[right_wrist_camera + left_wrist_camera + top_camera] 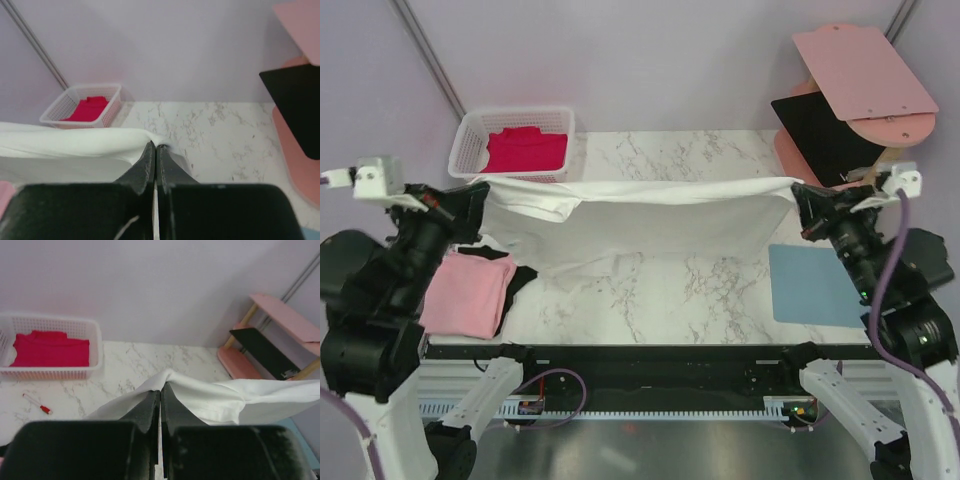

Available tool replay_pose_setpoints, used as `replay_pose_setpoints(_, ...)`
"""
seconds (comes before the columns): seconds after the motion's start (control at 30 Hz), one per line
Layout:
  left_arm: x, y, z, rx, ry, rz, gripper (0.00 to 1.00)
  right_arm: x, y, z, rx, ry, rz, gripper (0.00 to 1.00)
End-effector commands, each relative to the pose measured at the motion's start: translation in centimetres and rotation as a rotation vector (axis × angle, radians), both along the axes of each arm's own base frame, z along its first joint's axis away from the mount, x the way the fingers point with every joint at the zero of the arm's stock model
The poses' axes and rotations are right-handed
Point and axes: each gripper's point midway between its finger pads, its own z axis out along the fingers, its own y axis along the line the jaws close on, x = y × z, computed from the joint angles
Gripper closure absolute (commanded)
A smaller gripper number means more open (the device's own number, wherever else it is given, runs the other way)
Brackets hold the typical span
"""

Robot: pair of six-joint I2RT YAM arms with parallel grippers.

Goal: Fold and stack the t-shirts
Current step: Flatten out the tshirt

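Note:
The large white t-shirt (650,215) hangs stretched between my two grippers above the marble table, its lower edge trailing on the tabletop. My left gripper (480,195) is shut on its left end, seen in the left wrist view (161,387) with the cloth (220,397) bunched over the tips. My right gripper (802,195) is shut on its right end (156,146); the cloth (70,142) runs left. A folded light pink t-shirt (470,292) lies at the left on a black t-shirt (515,280). A magenta-red t-shirt (525,150) sits in a white basket (465,140).
A light-blue rectangular mat (815,285) lies at the right front. A pink shelf unit (860,70) with a black board (825,135) stands at the back right. A small red-capped pen (37,403) lies on the table near the basket (95,335).

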Motion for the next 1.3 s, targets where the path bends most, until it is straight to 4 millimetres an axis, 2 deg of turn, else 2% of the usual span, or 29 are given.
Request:
replay_pose_setpoints(0.0, -5.6, -0.2, 4.3, 0.002, -0.146, -0.062, 0.98, -4.9, -2.3, 5.6, 0.022, -0.161, -0.028, 1.0)
replay_pose_setpoints(0.03, -7.2, -0.4, 5.6, 0.002, -0.185, -0.084, 0.98, -6.1, -2.8, 6.9, 0.034, -0.191, -0.033, 1.0)
replay_pose_setpoints(0.1, -8.1, -0.5, 5.9, 0.008, -0.183, -0.099, 0.98, -7.2, -3.4, 8.0, 0.046, -0.221, -0.043, 1.0)
replay_pose_setpoints(0.13, -8.9, -0.6, 6.9, 0.007, -0.212, -0.109, 0.98, -7.8, -3.8, 8.8, 0.055, -0.238, -0.055, 1.0)
replay_pose_setpoints(0.23, -8.4, -0.5, 7.3, 0.002, -0.204, -0.101, 0.98, -7.4, -4.0, 9.0, 0.05, -0.227, -0.074, 1.0)
replay_pose_setpoints(0.27, -8.0, -0.6, 7.3, 0.002, -0.198, -0.099, 0.98, -6.6, -4.0, 8.8, 0.047, -0.207, -0.087, 1.0)
replay_pose_setpoints(0.37, -4.8, -0.7, 7.1, 0.018, -0.143, -0.081, 0.98, -4.5, -3.7, 7.6, 0.035, -0.154, -0.11, 1.0)
replay_pose_setpoints(0.47, -0.1, -1.1, 5.9, 0.046, -0.055, -0.074, 0.98, -1.5, -3.5, 5.2, 0.015, -0.069, -0.16, 1.0)
replay_pose_setpoints(0.5, 2.9, -1.4, 4.3, 0.061, 0.018, -0.069, 0.98, -0.6, -3.5, 4.4, 0.002, -0.044, -0.174, 1.0)
replay_pose_setpoints(0.57, 6.1, -1.8, 2.5, 0.082, 0.088, -0.073, 0.98, 2.1, -3.0, 1.2, -0.028, 0.032, -0.197, 1.0)
replay_pose_setpoints(0.6, 8.1, -2.1, 0.8, 0.088, 0.147, -0.077, 0.98, 3.1, -3.1, -0.1, -0.04, 0.065, -0.22, 1.0)
replay_pose_setpoints(0.63, 10.9, -2.8, -1.4, 0.098, 0.224, -0.094, 0.98, 4.5, -2.7, -2.4, -0.06, 0.102, -0.226, 1.0)
replay_pose_setpoints(0.7, 14.0, -3.4, -5.3, 0.102, 0.332, -0.109, 0.98, 6.9, -2.1, -7.0, -0.095, 0.202, -0.242, 1.0)
replay_pose_setpoints(0.73, 16.2, -3.8, -8.2, 0.104, 0.414, -0.113, 0.98, 7.9, -1.8, -7.9, -0.092, 0.208, -0.245, 1.0)
replay_pose_setpoints(0.77, 17.6, -3.9, -9.5, 0.101, 0.431, -0.107, 0.98, 9.1, -1.3, -9.8, -0.101, 0.252, -0.246, 1.0)
replay_pose_setpoints(0.8, 18.6, -4.0, -12.8, 0.105, 0.506, -0.104, 0.98, 9.7, -1.0, -12.2, -0.098, 0.297, -0.245, 1.0)
replay_pose_setpoints(0.83, 19.6, -4.1, -14.8, 0.098, 0.551, -0.093, 0.98, 10.7, -0.5, -12.6, -0.079, 0.289, -0.243, 1.0)
replay_pose_setpoints(0.87, 21.3, -4.2, -17.2, 0.096, 0.589, -0.085, 0.98, 11.8, -0.1, -14.7, -0.088, 0.333, -0.246, 1.0)
replay_pose_setpoints(0.9, 22.0, -4.2, -20.2, 0.097, 0.654, -0.074, 0.98, 12.4, 0.2, -16.4, -0.092, 0.361, -0.245, 1.0)
replay_pose_setpoints(0.93, 22.6, -4.4, -21.9, 0.08, 0.693, -0.067, 0.98, 13.5, 0.2, -16.8, -0.073, 0.356, -0.268, 1.0)
replay_pose_setpoints(0.97, 23.9, -4.6, -24.7, 0.081, 0.749, -0.067, 0.98, 14.9, 0.5, -19.6, -0.102, 0.418, -0.28, 1.0)
replay_pose_setpoints(1.0, 24.5, -4.8, -25.9, 0.07, 0.779, -0.063, 0.98, 15.9, 0.8, -20.3, -0.1, 0.425, -0.284, 1.0)
replay_pose_setpoints(1.03, 25.1, -4.9, -26.8, 0.069, 0.794, -0.06, 0.98, 17.3, 0.7, -23.1, -0.125, 0.492, -0.3, 1.0)
replay_pose_setpoints(1.07, 25.7, -5.0, -27.7, 0.069, 0.812, -0.057, 0.98, 18.0, 0.8, -24.3, -0.128, 0.515, -0.299, 1.0)
replay_pose_setpoints(1.1, 26.8, -5.0, -28.5, 0.07, 0.824, -0.046, 0.98, 19.2, 1.0, -24.2, -0.119, 0.515, -0.299, 1.0)
replay_pose_setpoints(1.13, 27.3, -5.0, -28.9, 0.072, 0.83, -0.041, 0.98, 20.1, 0.8, -25.0, -0.113, 0.53, -0.305, 1.0)
replay_pose_setpoints(1.17, 27.9, -4.9, -28.9, 0.075, 0.826, -0.034, 0.98, 21.1, 1.1, -26.9, -0.126, 0.571, -0.296, 1.0)
replay_pose_setpoints(1.23, 29.3, -4.9, -28.9, 0.091, 0.815, -0.028, 0.98, 23.0, 1.0, -26.8, -0.118, 0.564, -0.304, 1.0)
replay_pose_setpoints(1.27, 29.7, -4.9, -28.9, 0.096, 0.811, -0.028, 0.98, 23.8, 1.2, -28.5, -0.125, 0.602, -0.294, 1.0)
